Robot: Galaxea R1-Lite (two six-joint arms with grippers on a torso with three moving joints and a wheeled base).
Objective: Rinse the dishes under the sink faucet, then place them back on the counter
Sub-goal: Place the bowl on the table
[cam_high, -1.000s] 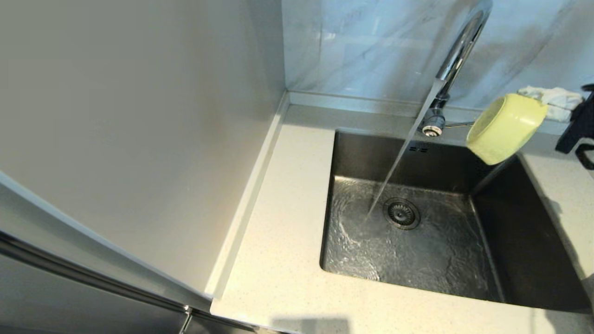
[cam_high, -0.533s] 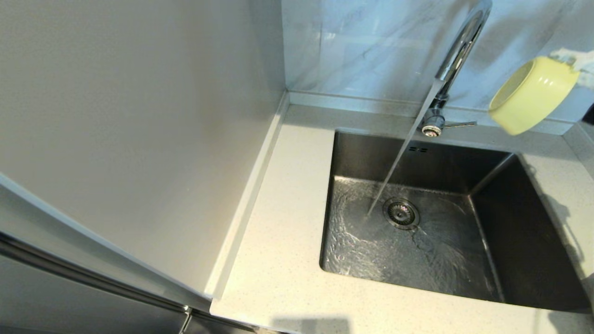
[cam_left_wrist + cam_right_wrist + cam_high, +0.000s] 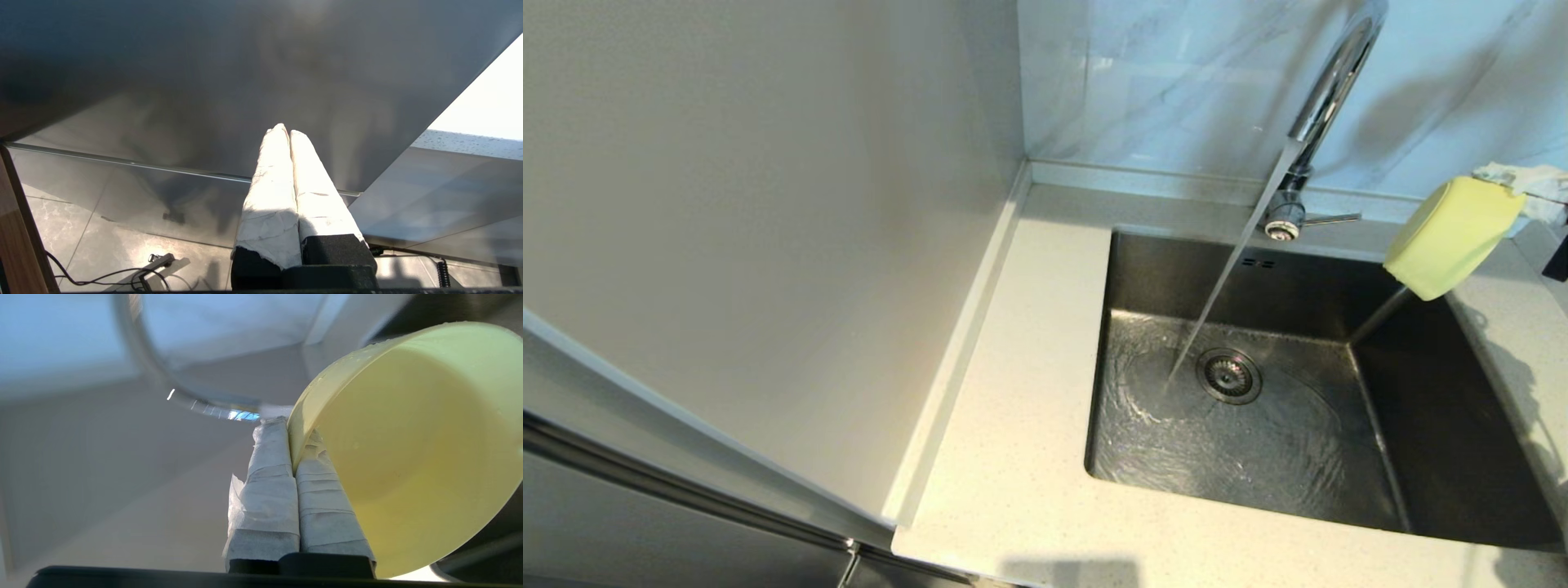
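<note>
The right end effector is clamped on the yellow bowl, tipped over the sink corner. Water runs from the faucet. The left end effector is pressed together, empty.

Nothing to read from where I'm sitting, no text, labels, brands or numbers on anything in my three feeds.
</note>
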